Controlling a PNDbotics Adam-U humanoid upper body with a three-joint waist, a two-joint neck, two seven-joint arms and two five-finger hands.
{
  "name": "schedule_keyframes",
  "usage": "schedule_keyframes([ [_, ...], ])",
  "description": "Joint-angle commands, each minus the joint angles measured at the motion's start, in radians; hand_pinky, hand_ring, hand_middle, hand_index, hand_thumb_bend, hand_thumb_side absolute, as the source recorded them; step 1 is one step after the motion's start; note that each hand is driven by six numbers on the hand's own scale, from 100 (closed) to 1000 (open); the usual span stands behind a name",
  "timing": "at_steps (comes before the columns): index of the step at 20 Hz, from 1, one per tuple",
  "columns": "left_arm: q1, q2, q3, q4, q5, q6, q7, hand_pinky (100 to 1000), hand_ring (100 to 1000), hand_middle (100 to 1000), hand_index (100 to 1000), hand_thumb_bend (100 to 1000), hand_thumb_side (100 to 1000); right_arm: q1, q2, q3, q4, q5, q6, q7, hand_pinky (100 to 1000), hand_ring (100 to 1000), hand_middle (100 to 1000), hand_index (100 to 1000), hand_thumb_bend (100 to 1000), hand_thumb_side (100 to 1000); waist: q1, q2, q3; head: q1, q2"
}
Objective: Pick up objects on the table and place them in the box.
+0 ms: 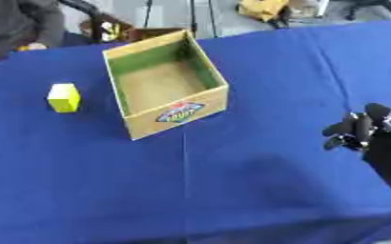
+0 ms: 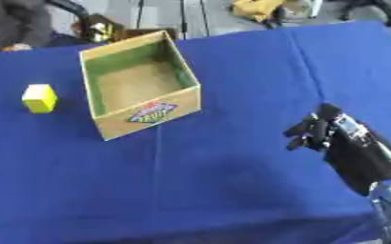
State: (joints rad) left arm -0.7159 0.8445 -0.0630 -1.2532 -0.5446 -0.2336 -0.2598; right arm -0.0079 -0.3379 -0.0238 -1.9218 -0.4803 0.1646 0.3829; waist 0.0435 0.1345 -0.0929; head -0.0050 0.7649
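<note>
Right robot hand [image 2: 332,136] curled, empty; one box [image 1: 179,116]; one yellow block [image 1: 64,97].

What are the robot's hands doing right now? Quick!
Left hand: not in the pictures.
Right hand: fingers curled, holding nothing, over the blue table, away from the box and the yellow block.

A lab or test room set up for robot trials. The worktop [image 1: 232,190] is draped in a plain blue cloth, bare but for a box [image 1: 166,84] and a yellow block [image 1: 64,97]. Behind it lies a grey floor with thin metal stand legs [image 1: 192,16] and yellow gear [image 1: 262,8]. A person [image 1: 19,21] sits at the far edge.
</note>
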Motion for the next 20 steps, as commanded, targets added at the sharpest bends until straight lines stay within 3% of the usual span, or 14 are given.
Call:
schedule_keyframes([
  [1,-0.049,-0.003,-0.008,0.043,-0.06,-0.025,-0.029,702,739,750,888,672,267,-0.004,-0.026,0.0,-0.022,-0.005,0.0,0.006,577,657,482,384,100,631,0.0,-0.015,-0.003,0.006,0.005],
  [9,-0.128,-0.07,-0.018,0.182,-0.204,-0.087,-0.085,706,740,750,901,694,301,-0.009,-0.028,0.005,-0.021,-0.004,0.002,0.013,577,656,482,384,100,631,0.005,-0.012,-0.022,0.015,0.005],
  [20,-0.124,-0.114,-0.007,0.292,-0.279,-0.122,-0.102,717,753,763,908,725,362,-0.018,-0.023,0.008,-0.021,0.002,0.005,0.019,577,655,481,384,100,630,0.009,0.003,-0.049,0.022,0.005],
])
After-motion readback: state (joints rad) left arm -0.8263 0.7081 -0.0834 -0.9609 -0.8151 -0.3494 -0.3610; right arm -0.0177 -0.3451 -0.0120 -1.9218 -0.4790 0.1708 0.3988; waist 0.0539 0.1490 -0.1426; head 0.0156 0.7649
